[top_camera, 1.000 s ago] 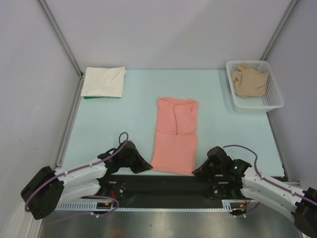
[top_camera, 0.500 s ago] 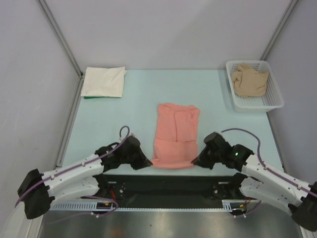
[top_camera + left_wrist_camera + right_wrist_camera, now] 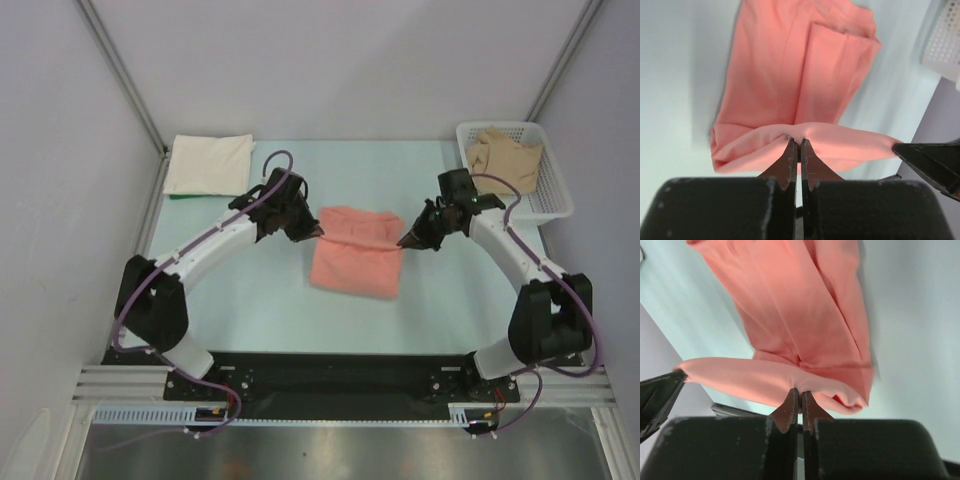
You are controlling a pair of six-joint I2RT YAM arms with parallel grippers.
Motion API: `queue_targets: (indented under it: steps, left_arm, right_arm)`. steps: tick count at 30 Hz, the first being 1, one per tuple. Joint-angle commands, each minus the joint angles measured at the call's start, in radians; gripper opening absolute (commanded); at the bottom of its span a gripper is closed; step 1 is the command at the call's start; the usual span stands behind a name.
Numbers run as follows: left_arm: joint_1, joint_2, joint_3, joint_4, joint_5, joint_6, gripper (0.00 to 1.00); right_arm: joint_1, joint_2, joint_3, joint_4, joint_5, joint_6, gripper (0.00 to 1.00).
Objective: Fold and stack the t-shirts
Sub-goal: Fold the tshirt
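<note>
Surface: pale blue-green table (image 3: 230, 290) between plain grey walls (image 3: 330, 60); both arms reach out over it from the near edge.
Handled shirt: the salmon-pink t-shirt (image 3: 355, 268) lies mid-table, folded narrow. One edge is doubled over and stretched between the two grippers, raised a little above the part lying flat.
Left arm: the left gripper (image 3: 320, 233) pinches the left end of that raised edge, jaws pressed together with a thin fold of cloth between the fingertips.
Right arm: the right gripper (image 3: 403, 241) pinches the right end the same way, jaws tight on the cloth.
Far left corner: the cream-white t-shirt (image 3: 210, 165) lies folded flat, with a green sliver (image 3: 180, 196) showing under its near edge.
Far right corner: the tan-beige t-shirt (image 3: 505, 160) sits crumpled inside a white mesh basket (image 3: 558, 208), well apart from the pink one.
</note>
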Motion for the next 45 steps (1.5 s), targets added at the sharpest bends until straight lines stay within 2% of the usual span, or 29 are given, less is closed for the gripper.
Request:
queue_targets:
  steps: [1, 10, 21, 27, 36, 44, 45]
  left_arm:
    - [0.057, 0.08, 0.076, -0.019, 0.023, 0.06, 0.0]
    - [0.114, 0.261, 0.244, 0.081, 0.111, 0.106, 0.0]
    - [0.134, 0.441, 0.419, 0.084, 0.143, 0.093, 0.0]
    - [0.155, 0.502, 0.456, 0.092, 0.15, 0.083, 0.0]
    - [0.165, 0.569, 0.508, 0.081, 0.147, 0.07, 0.0]
    - [0.166, 0.625, 0.581, 0.024, 0.128, 0.093, 0.04]
    - [0.166, 0.629, 0.603, 0.023, 0.117, 0.1, 0.12]
  right_arm:
    - [-0.027, 0.115, 0.112, -0.001, -0.081, -0.126, 0.0]
    - [-0.104, 0.33, 0.3, 0.011, -0.133, -0.169, 0.0]
    - [-0.15, 0.515, 0.439, 0.025, -0.196, -0.202, 0.0]
    - [-0.15, 0.62, 0.559, -0.006, -0.208, -0.216, 0.0]
    - [-0.152, 0.692, 0.591, -0.009, -0.2, -0.23, 0.0]
    - [-0.172, 0.741, 0.64, 0.017, -0.228, -0.215, 0.02]
    - [-0.178, 0.768, 0.657, -0.007, -0.234, -0.215, 0.06]
